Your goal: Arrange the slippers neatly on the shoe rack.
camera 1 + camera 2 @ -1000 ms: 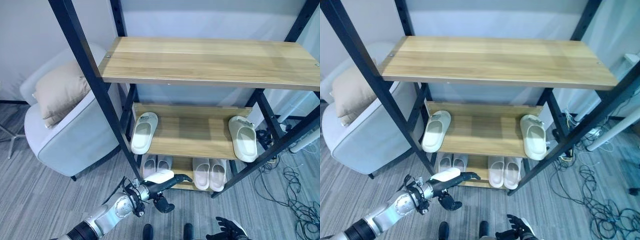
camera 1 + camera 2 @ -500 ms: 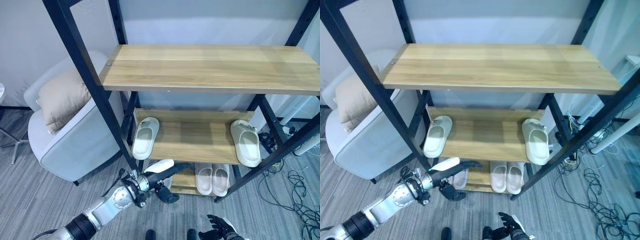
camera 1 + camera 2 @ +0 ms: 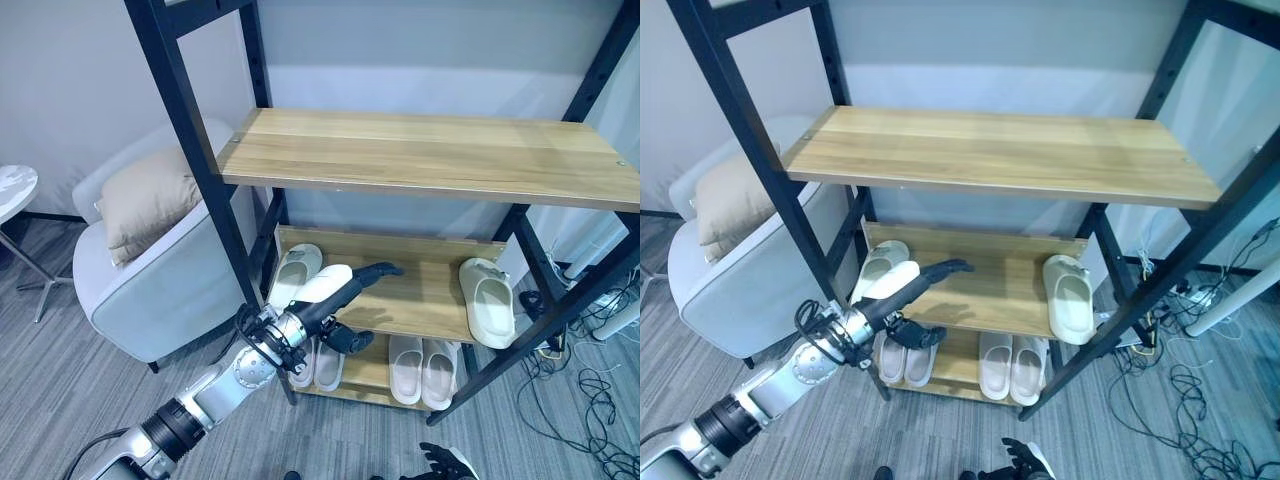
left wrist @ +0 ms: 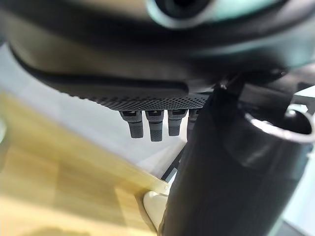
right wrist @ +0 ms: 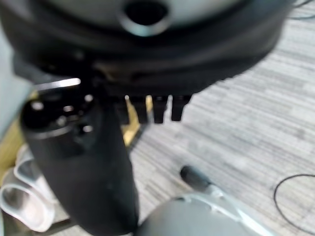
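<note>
Left eye view, armchair beside shoe rack

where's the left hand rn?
In the eye views the left hand reaches over the front of the rack's middle shelf, fingers straight, just right of the left slipper there.

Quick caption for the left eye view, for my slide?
Left hand reaching, fingers straight, over the middle shelf between two separated slippers.

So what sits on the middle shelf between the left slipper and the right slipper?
Bare wood between the left slipper and the right slipper, with the left hand reaching out above that stretch in both eye views.
</note>
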